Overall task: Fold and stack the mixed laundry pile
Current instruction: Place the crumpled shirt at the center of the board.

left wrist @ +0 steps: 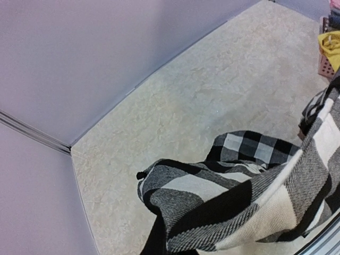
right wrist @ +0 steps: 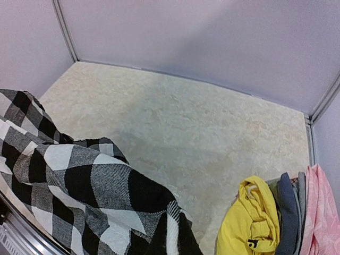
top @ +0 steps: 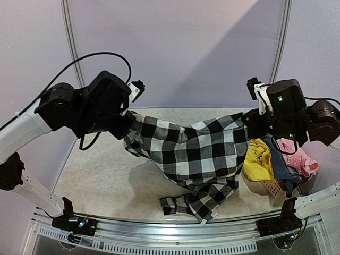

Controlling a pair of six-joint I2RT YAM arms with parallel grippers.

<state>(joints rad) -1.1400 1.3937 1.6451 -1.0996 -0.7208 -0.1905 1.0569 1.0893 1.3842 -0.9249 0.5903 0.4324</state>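
Note:
The black-and-white checked shirt (top: 199, 149) hangs spread in the air between both arms, and its lower end rests crumpled on the table near the front edge. My left gripper (top: 126, 130) is shut on the shirt's left end and my right gripper (top: 248, 123) on its right end. In both wrist views the black fingertips show at the bottom edge, pinching the checked cloth (left wrist: 239, 196) (right wrist: 79, 186). The rest of the pile sits at the right: a yellow garment (top: 258, 159) (right wrist: 249, 223), a blue-grey one (top: 281, 166) (right wrist: 287, 218) and a pink one (top: 304, 159) (right wrist: 321, 212).
A small salmon perforated basket (top: 271, 187) stands under the right-hand garments. Pale walls (top: 175, 53) close the table at the back and sides. A metal rail (top: 170, 228) runs along the front edge. Beige tabletop (top: 101, 170) shows at the left.

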